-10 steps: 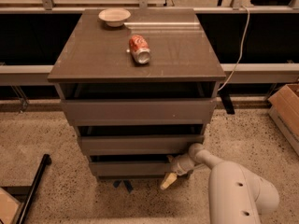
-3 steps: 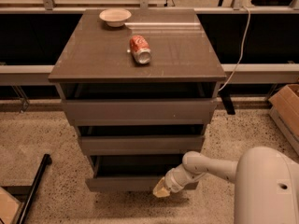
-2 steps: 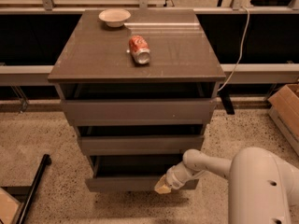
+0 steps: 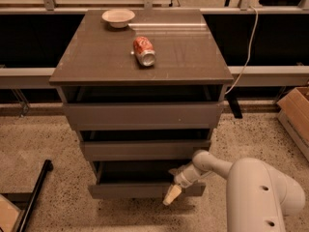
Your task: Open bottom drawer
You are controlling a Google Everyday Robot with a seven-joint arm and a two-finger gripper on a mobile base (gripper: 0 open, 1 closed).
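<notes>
The bottom drawer [image 4: 135, 189] is the lowest grey-brown front of the small cabinet [image 4: 145, 115]. It stands pulled out a little, with a dark gap above its front. My gripper [image 4: 172, 193] is at the right part of that front, its pale tip hanging over the drawer's top edge and pointing down and left. The white arm [image 4: 251, 192] reaches in from the lower right.
A red soda can [image 4: 144, 51] lies on its side on the cabinet top, with a white bowl [image 4: 118, 17] at the back. A cardboard box [image 4: 295, 115] stands at right. A black bar [image 4: 34, 197] lies on the speckled floor at left. A white cable [image 4: 248, 47] hangs behind.
The bottom drawer has slid out toward me since the earliest frame. My gripper moved left and forward with its front. In the last second my arm has shifted and my gripper has turned, while the drawer stayed still.
</notes>
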